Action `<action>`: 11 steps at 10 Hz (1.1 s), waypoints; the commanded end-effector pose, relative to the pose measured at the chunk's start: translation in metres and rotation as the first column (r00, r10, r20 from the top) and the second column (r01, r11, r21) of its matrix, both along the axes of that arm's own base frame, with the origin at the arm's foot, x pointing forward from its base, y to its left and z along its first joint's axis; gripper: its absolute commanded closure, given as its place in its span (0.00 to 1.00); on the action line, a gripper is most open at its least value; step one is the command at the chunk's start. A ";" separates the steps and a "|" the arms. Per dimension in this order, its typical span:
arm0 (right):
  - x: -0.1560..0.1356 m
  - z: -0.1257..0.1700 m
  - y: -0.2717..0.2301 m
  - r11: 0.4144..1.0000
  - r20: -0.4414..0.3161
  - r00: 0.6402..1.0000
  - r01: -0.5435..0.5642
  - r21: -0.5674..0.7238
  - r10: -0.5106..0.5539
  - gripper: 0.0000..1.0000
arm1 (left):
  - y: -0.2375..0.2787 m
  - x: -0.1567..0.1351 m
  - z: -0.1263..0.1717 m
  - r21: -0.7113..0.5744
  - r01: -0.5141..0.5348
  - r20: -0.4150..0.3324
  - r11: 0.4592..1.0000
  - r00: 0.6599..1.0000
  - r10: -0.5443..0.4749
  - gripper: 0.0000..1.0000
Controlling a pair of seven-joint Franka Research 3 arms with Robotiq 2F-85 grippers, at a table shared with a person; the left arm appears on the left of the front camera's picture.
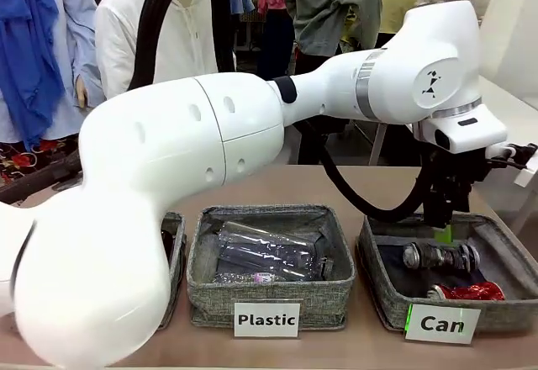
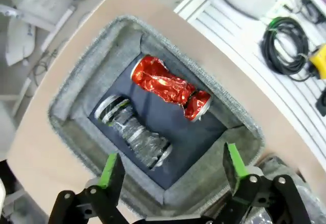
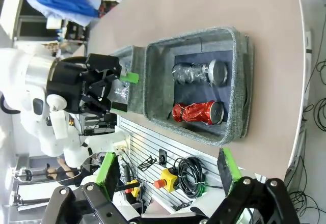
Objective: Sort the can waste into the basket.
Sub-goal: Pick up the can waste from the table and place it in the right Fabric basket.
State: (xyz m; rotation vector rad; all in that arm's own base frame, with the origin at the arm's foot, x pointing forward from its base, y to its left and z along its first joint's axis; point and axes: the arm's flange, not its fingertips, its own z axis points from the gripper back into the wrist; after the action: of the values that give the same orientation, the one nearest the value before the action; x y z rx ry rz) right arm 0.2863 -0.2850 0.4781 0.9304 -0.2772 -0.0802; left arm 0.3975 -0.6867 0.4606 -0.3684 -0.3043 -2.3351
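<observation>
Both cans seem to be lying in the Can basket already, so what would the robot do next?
Probably lift the left tool straight up and away: it hangs open and holds nothing above the basket, where the red can and the dark can already lie.

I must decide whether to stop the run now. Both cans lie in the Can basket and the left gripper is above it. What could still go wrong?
1. The open left gripper hangs low above the Can basket; pulling back sideways might catch its soft wall.
2. The left arm's black cable hangs near that basket and may snag its rim.
</observation>
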 end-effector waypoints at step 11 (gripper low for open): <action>0.091 -0.005 0.134 0.971 -0.076 0.973 -0.225 -0.085 0.219 0.00 | 0.207 0.012 0.055 0.291 -0.659 -0.153 0.694 0.684 0.713 0.00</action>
State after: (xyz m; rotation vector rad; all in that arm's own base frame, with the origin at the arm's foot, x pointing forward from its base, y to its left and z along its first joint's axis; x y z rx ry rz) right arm 0.3744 -0.1633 0.4712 0.8689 -0.1132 0.1213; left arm 0.4802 -0.5658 0.5651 -0.3240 -0.1154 -1.5591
